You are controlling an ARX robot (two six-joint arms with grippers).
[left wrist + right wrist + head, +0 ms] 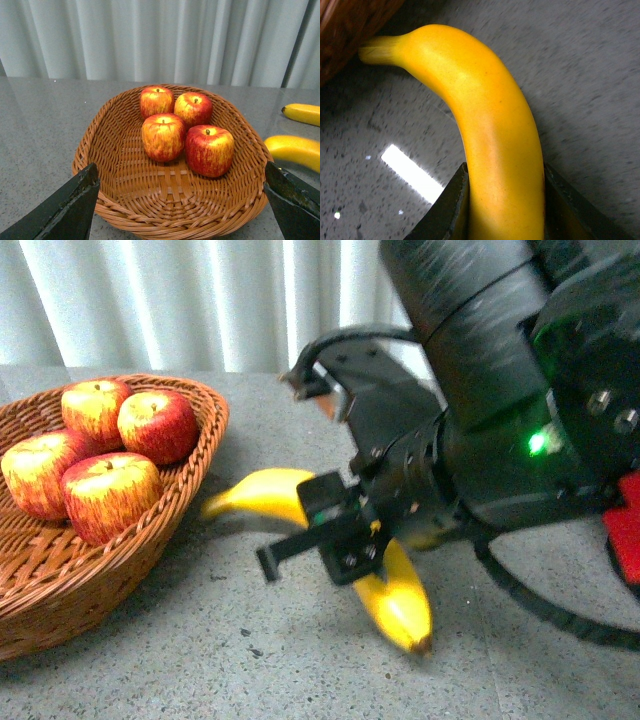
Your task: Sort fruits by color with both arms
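— Beside the basket (185, 485), just off its right wall, what has the right gripper (340, 535) got?

— It is clamped on a banana (268, 492). The right wrist view shows both black fingers (451, 210) pressed against the fruit's sides, with no gap.

— And where does that banana lie?

— Its stem end reaches the basket's wicker wall. Its dark tip points away from the basket, towards the front camera. It sits low over the grey speckled table (180, 670), but I cannot tell whether it rests there or hangs just clear.

— What about the left gripper (181, 170)?

— Spread wide, gripping nothing. Its two dark fingers (65, 210) frame one end of the basket, one at each side. As far as I can see, neither touches the wicker.

— What is in the basket?

— Four apples (156, 101) (193, 108) (163, 136) (210, 150), red streaked with yellow, all upright with stems up. They are bunched in the half of the basket away from the left gripper, touching or nearly touching one another.

— Any other fruit?

— The left wrist view shows two bananas (295, 150) (302, 114) on the table outside the basket, one near its rim and the other farther off. The one near the rim is the clamped one.

— And behind the basket?

— A pale pleated curtain (150, 300).
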